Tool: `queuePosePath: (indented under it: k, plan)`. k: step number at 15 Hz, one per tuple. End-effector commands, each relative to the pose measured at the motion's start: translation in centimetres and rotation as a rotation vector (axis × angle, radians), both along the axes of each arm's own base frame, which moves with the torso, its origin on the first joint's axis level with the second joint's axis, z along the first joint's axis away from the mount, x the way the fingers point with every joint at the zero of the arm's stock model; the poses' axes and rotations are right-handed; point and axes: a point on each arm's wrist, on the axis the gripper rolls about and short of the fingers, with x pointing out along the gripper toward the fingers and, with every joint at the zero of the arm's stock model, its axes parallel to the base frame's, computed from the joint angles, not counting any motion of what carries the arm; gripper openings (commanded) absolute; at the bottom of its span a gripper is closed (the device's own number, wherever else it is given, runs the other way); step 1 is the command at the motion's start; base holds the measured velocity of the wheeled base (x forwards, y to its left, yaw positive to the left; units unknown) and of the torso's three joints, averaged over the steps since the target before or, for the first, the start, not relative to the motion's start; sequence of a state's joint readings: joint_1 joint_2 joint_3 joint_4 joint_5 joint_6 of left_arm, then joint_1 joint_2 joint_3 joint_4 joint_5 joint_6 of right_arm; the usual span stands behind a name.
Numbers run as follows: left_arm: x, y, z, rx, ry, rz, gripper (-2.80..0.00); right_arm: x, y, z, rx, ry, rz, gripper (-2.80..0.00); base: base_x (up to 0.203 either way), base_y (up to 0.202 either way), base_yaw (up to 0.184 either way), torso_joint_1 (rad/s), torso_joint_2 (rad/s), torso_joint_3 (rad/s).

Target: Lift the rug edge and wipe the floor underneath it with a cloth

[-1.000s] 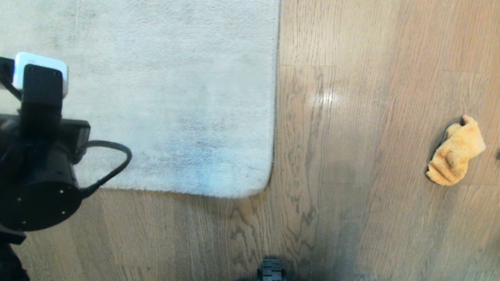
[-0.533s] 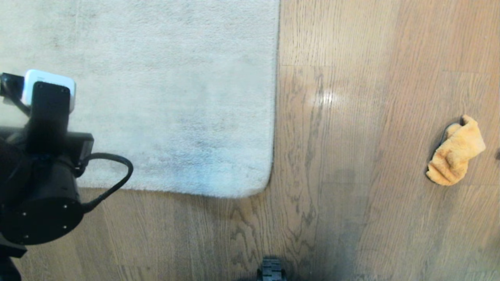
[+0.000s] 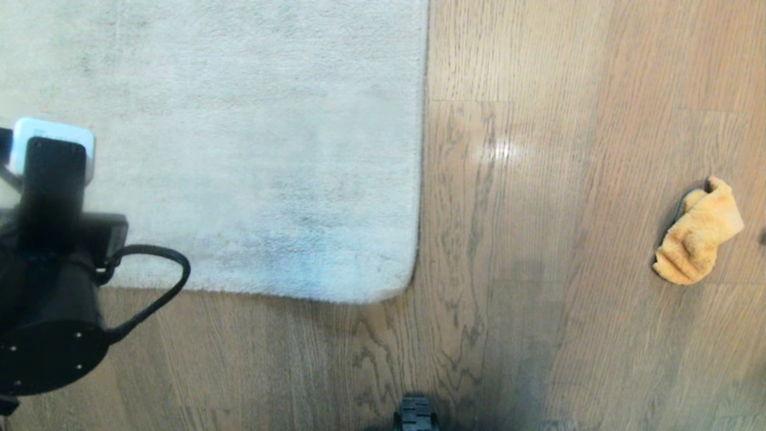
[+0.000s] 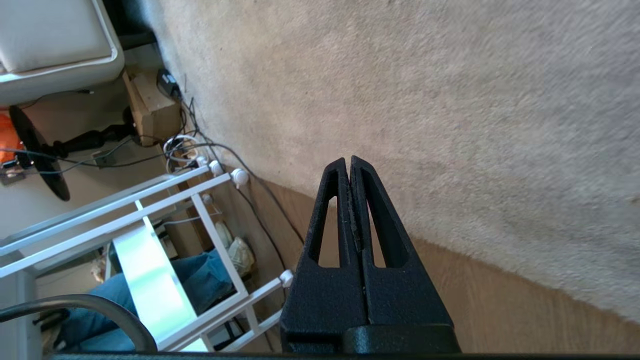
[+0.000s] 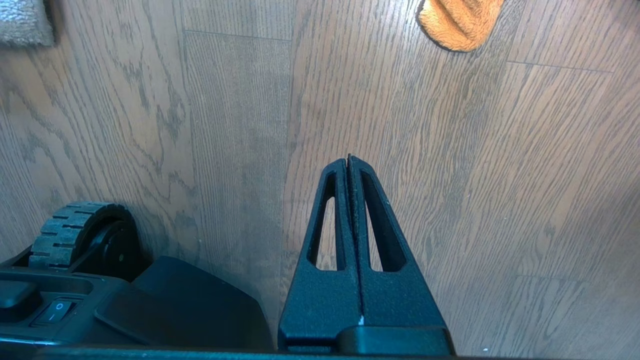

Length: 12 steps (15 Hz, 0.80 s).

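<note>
Rug (image 3: 269, 149) lying flat, cloth (image 3: 697, 233) waiting at right.
I'm keeping both tools pinched empty; I expect the soft, floppy corner (image 3: 398, 281) is the best grab.

Flat rug edge (image 3: 413, 263); crumpled orange cloth (image 3: 697, 233) on floor (image 3: 538, 329).

Bare floor (image 3: 538, 179) lies open between the rug edge (image 3: 419, 209) and the cloth (image 3: 697, 233).

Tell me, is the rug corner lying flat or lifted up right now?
Flat. The rug edge lies flush on the floor, no backing showing, nothing gripping it.
</note>
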State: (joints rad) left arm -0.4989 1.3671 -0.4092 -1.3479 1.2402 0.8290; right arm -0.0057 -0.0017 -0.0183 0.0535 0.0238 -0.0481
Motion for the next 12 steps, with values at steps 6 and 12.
queuePosePath:
  k: [6,12]
  plan:
    - [-1.7,0.6,-2.3,0.020,-0.008,-0.234,-2.80,0.0,0.0,0.0,-0.001,0.003,0.000,-2.80,0.000,0.000,0.000,0.000,0.00,0.000]
    - [-0.8,-0.4,-4.5,-0.080,0.107,-0.604,-2.80,0.0,0.0,0.1,-0.001,0.002,0.000,-2.80,0.000,0.000,0.000,0.000,0.00,0.000]
